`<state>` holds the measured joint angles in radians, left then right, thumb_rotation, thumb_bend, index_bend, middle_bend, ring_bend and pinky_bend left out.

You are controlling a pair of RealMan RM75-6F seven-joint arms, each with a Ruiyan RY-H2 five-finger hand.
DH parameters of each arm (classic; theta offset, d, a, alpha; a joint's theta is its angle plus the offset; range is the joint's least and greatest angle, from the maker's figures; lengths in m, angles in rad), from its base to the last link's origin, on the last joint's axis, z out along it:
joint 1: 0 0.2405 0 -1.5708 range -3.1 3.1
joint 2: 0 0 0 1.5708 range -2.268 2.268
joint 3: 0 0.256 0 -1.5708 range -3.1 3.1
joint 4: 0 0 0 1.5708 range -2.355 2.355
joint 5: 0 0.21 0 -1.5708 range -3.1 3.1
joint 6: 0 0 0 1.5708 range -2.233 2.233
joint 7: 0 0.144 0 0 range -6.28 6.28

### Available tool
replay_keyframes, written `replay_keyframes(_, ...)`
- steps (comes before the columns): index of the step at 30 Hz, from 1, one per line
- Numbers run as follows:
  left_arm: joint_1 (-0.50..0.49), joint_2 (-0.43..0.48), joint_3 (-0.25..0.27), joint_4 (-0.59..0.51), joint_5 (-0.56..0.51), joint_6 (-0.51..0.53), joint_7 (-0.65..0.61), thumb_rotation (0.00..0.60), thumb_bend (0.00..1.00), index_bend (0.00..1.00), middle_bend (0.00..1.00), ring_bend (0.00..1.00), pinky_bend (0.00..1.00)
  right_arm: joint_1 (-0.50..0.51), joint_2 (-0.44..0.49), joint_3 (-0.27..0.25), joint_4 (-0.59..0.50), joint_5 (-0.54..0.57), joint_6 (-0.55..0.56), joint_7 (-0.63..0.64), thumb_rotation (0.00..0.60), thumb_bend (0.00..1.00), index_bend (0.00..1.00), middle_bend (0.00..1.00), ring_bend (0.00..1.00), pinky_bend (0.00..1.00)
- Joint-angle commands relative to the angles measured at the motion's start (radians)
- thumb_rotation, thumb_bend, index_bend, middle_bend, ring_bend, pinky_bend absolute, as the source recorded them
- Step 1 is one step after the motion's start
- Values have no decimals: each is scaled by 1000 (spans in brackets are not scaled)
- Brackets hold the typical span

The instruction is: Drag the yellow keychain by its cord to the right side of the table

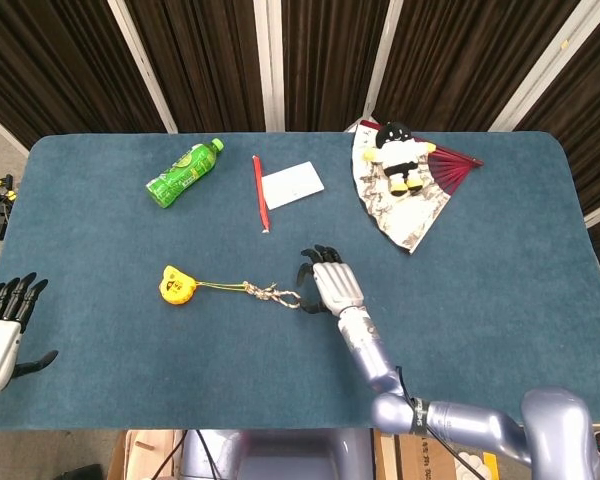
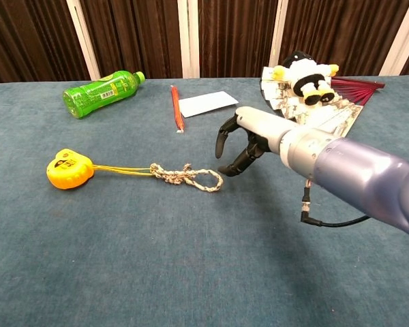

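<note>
- The yellow keychain (image 1: 176,285) is lying left of centre on the bench (image 1: 500,260), its cord (image 1: 270,293) pointing toward the right hand (image 1: 332,284).
- The fingers (image 2: 222,139) are hanging curled and apart, holding nothing, just beside the loop.
- The cord is looking soft and light; the knotted loop is probably the best place to hook.

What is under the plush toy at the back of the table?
The plush toy lies on an open paper fan with red ribs. The fan's printed face shows around the toy; the part beneath the toy is covered.
</note>
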<state>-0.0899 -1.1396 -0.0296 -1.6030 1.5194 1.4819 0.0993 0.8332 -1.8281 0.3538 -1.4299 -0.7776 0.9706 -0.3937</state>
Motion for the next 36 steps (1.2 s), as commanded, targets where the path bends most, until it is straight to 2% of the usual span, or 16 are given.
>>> replay_keyframes(1, -1, 0, 1, 0, -1, -1, -1, 600, 0, 0, 0, 0, 0, 7, -15, -3, 19, 10, -4, 5, 600, 335, 519, 180, 3, 0)
replay_keyframes(20, -5, 4, 2, -2, -7, -10, -21, 600, 0, 0, 0, 0, 0, 50, -86, 12, 114, 54, -4, -1, 600, 336, 519, 180, 3, 0)
replay_keyframes(36, -4, 8, 3, -6, -10, -11, -29, 600, 0, 0, 0, 0, 0, 51, -92, 13, 108, 65, 2, 0, 600, 344, 543, 184, 3, 0)
